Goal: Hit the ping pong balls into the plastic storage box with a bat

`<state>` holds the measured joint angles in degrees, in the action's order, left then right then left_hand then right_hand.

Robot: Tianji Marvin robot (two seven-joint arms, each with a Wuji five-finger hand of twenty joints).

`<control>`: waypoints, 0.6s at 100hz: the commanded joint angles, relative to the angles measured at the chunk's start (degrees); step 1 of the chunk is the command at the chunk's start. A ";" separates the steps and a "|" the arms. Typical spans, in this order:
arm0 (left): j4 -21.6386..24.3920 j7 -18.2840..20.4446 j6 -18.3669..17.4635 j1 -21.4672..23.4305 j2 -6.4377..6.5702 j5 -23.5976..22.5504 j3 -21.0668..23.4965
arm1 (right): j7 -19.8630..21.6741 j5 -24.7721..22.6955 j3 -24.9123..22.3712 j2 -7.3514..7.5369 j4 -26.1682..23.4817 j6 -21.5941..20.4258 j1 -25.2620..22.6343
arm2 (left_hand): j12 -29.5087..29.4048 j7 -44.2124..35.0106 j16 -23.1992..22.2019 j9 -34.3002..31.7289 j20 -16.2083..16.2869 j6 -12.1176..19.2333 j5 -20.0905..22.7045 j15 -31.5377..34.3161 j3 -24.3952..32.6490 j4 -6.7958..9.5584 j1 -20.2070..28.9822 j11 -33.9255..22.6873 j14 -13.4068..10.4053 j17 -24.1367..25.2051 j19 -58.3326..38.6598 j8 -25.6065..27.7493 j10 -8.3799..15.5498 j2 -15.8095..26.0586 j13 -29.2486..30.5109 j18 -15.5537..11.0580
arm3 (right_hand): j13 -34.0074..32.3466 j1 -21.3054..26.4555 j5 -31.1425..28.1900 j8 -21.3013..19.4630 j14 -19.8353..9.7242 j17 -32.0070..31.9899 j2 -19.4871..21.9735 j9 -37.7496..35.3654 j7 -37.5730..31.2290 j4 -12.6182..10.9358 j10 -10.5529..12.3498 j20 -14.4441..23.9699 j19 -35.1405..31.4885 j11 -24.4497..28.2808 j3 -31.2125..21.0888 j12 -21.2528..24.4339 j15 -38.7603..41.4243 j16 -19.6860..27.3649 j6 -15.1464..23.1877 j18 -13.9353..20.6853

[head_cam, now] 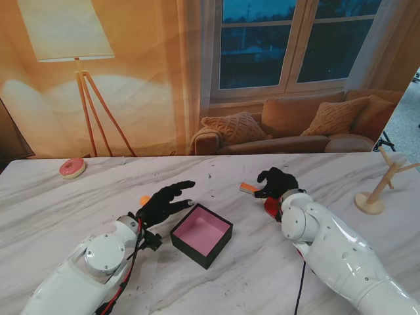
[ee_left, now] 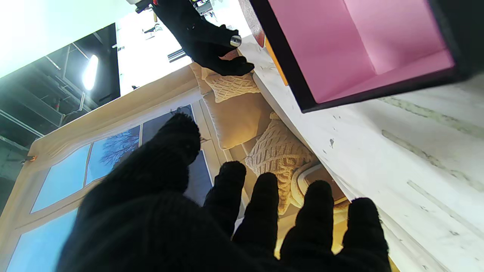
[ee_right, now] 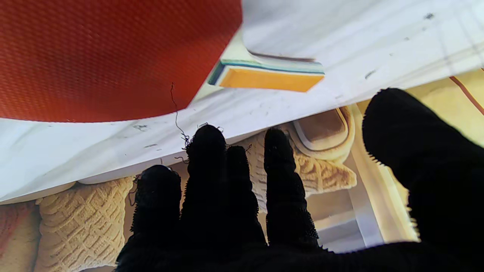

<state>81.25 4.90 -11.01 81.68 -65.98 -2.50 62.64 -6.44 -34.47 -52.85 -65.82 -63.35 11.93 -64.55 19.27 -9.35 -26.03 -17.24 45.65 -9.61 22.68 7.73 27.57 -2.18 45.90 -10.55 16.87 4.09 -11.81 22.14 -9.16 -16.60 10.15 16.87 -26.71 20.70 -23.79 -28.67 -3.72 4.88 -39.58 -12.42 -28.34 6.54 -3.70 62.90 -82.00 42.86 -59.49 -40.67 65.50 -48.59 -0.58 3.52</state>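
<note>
A black storage box with a pink inside sits on the marble table between my arms. An orange ping pong ball peeks out just behind my left hand, which hovers open with fingers spread, left of the box. The red bat lies flat under my right hand, its orange-tipped handle pointing left. My right hand hangs over the bat with fingers apart, touching nothing that I can see.
A pink donut lies at the far left of the table. A wooden rack stands at the right edge. A printed living-room backdrop rises behind the table's far edge.
</note>
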 commanded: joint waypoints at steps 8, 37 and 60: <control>-0.44 0.98 0.14 -0.32 -0.22 0.30 -0.36 | 0.41 -1.43 2.66 -0.50 2.84 2.15 2.02 | 0.24 0.23 -0.59 -0.81 1.35 1.09 1.17 0.49 0.10 0.38 -0.36 0.10 0.04 0.13 -0.47 -0.19 0.65 -0.36 0.10 -0.79 | -0.57 -0.22 3.01 0.65 -2.34 0.84 -3.79 2.85 -0.32 1.21 -0.73 2.16 -3.46 5.47 -3.60 -0.40 1.80 -2.78 -1.60 1.33; -0.57 1.27 0.36 -0.50 -0.19 0.34 -0.59 | -2.93 -2.12 9.88 -2.21 8.72 6.04 6.34 | 0.21 0.33 -0.66 -0.74 1.43 1.18 0.99 0.37 0.01 0.18 -0.55 0.18 -0.16 0.23 -0.34 -0.20 0.77 -0.54 0.11 -0.78 | -6.94 1.28 6.19 0.18 -3.46 4.15 -6.76 -0.86 -3.43 1.89 -3.93 1.38 -7.07 15.31 -6.99 -8.56 5.62 -9.27 -1.63 -0.39; -0.80 0.55 0.10 -0.54 -0.36 0.22 -0.60 | -4.73 0.09 14.20 -4.20 13.15 7.54 8.88 | 0.26 0.27 -0.74 -0.80 1.48 1.12 1.09 0.41 0.19 0.15 -0.57 0.11 0.18 0.14 -0.34 -0.16 0.65 -0.57 0.09 -0.77 | -9.01 1.74 5.05 -1.08 -3.73 5.77 -7.46 -2.01 -6.43 2.08 -3.90 1.93 -7.90 17.65 -8.04 -10.32 6.70 -10.12 -2.75 -0.93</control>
<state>80.59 5.06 -10.81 81.07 -66.01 -2.21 62.02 -11.85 -34.32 -39.22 -69.03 -50.90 18.93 -56.14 19.27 -9.35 -26.37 -17.24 45.67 -9.61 22.68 7.73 27.58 -2.18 45.90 -10.55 17.09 4.09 -11.81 22.14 -9.16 -16.60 10.16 16.88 -33.80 21.41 -20.20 -29.15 -6.53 10.11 -45.37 -13.70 -33.68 7.24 -7.00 63.22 -86.75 59.10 -63.75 -50.17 70.35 -57.18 -2.60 3.01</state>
